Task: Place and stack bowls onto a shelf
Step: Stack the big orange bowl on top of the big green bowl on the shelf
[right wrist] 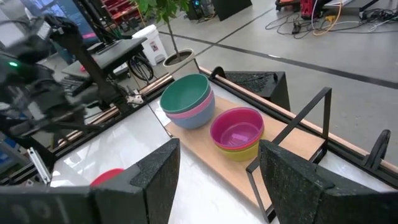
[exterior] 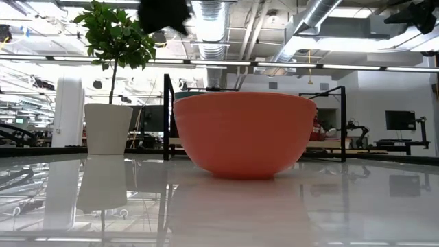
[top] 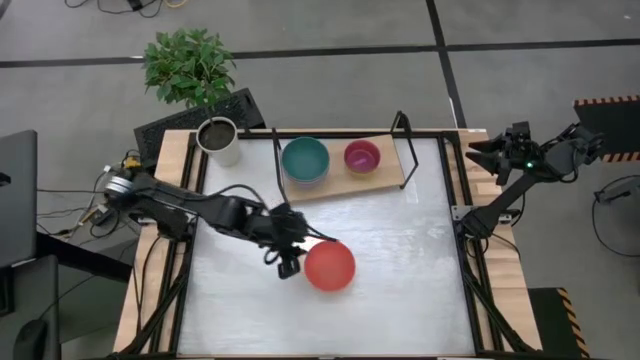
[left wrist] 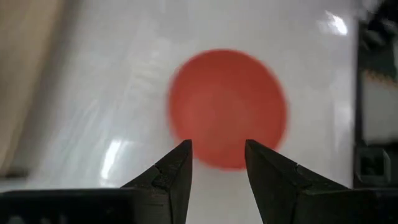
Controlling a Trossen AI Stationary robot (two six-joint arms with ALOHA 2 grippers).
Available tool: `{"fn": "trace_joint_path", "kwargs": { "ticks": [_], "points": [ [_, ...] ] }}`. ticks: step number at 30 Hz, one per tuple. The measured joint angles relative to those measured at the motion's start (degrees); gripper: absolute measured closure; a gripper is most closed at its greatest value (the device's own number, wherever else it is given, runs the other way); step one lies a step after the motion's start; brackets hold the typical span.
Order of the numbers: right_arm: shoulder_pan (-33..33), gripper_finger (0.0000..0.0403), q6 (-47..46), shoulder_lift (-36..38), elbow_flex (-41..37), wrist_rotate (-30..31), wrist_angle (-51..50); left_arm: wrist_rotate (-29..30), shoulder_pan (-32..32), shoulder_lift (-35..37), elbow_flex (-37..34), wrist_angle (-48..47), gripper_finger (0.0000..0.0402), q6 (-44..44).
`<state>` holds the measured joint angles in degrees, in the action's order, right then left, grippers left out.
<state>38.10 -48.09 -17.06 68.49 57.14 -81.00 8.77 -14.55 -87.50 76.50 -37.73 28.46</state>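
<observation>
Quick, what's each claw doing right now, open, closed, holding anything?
Left claw: open, empty, above the orange-red bowl.
Right claw: open, empty, parked off the table's right edge.

overhead, table-level, two wrist views

Two bowl stacks (top: 305, 160) sit on the shelf (top: 385, 180); one bowl (top: 329, 266) sits on the table (top: 400, 260).
</observation>
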Motion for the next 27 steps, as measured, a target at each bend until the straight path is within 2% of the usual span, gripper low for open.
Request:
{"fn": "trace_joint_path", "kwargs": {
  "ticks": [3,8,11,19,23,27],
  "points": [
    [0.0,0.0161,-0.4,0.0,0.0,0.1,0.0,4.3,0.7,5.9,-8.9,4.7,0.0268,8.5],
    [0.0,0.0161,-0.5,0.0,0.0,1.6,0.0,5.5,0.8,9.9,-16.7,11.4,0.0248,14.8],
    [0.0,0.0161,-0.5,0.0,0.0,1.6,0.0,6.2,0.4,8.5,-17.1,14.2,0.0228,18.8],
    [0.0,0.0161,-0.5,0.0,0.0,0.9,0.0,7.4,-0.2,0.8,-17.1,25.6,0.0192,17.9],
    [0.0,0.0161,-0.5,0.0,0.0,-0.2,-0.1,10.5,0.6,-2.8,-16.8,25.6,0.0180,17.2],
    [0.0,0.0161,-0.5,0.0,0.0,-1.6,-0.7,9.1,1.9,-6.6,-14.7,25.7,0.0172,16.8]
  ]
}}
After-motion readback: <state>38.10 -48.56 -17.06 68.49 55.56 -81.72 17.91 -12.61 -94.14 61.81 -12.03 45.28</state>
